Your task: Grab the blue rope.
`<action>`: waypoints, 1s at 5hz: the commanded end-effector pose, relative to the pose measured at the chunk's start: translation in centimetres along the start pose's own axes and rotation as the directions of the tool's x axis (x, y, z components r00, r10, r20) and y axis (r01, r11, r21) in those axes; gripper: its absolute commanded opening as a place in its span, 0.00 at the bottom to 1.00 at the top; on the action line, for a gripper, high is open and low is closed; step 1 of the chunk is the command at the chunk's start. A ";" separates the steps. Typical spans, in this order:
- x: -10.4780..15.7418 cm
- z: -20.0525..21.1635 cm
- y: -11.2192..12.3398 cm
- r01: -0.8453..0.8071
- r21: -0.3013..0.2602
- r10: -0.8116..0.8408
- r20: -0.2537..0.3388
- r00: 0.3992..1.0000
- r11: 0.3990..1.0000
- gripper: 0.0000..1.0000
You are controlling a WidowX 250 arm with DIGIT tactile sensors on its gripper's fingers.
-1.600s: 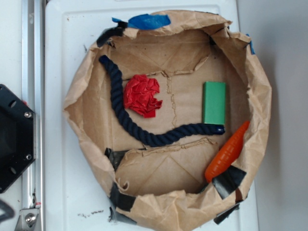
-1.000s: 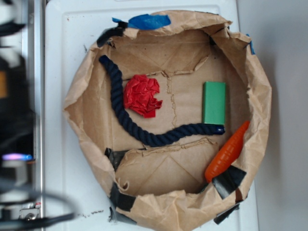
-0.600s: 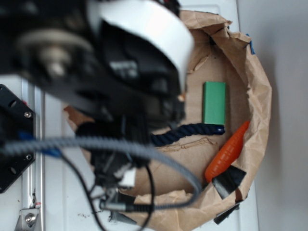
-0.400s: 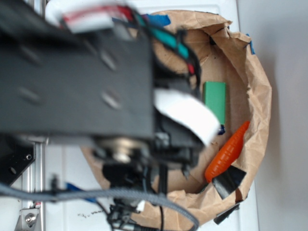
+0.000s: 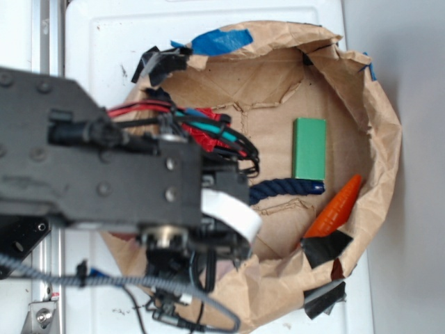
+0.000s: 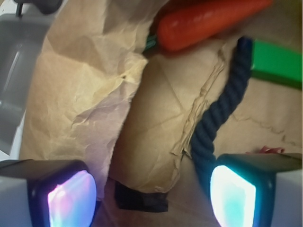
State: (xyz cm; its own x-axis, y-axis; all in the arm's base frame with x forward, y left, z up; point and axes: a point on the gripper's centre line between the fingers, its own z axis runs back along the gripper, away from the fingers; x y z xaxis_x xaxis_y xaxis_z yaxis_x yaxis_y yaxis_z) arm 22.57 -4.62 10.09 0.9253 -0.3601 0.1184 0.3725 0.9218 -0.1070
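Blue rope (image 6: 218, 116) lies on the floor of the brown paper basin (image 5: 375, 132). In the exterior view only its right-hand stretch shows (image 5: 285, 188), ending just below the green block (image 5: 309, 148); the rest is under the arm (image 5: 104, 174).

Wrist view: the rope runs from its bound end beside the green block (image 6: 277, 64) down toward the right finger (image 6: 232, 196) and passes out of sight at that pad. The hand (image 6: 151, 196) is wide open and holds nothing; between the fingers there is only paper and a patch of black tape (image 6: 141, 197). The rope sits at the edge of the gap, not centred in it.

Handling, as a judgement: thick twisted cord, soft and limp, light, with a rough lay that should not slip. It will sag and trail when lifted, and may drag against the orange carrot (image 6: 208, 21) or the block. Best hold is across a mid-length stretch, fingers square to the strand (the bound tip looks harder and easier to lose).

Not readable: the rope's left portion. The right pad is clear of the rope, and the hand is well above the paper. A red scrap (image 6: 270, 150) is barely visible.
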 end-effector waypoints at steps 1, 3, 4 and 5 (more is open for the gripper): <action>0.3 5.9 1.0 -0.028 0.004 0.027 0.155 0.988 1.000 1.00; 1.7 6.8 4.5 -0.074 0.004 0.072 0.154 0.985 0.997 1.00; 2.0 4.6 6.3 -0.077 0.013 0.075 0.105 0.992 0.997 1.00; 1.9 2.7 6.9 -0.069 0.008 0.068 0.070 0.995 0.998 1.00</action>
State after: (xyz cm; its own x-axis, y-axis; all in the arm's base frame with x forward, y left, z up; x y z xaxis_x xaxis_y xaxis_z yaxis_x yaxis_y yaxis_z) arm 26.47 1.26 11.39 0.9419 -0.3009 0.1491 0.3197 0.9393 -0.1246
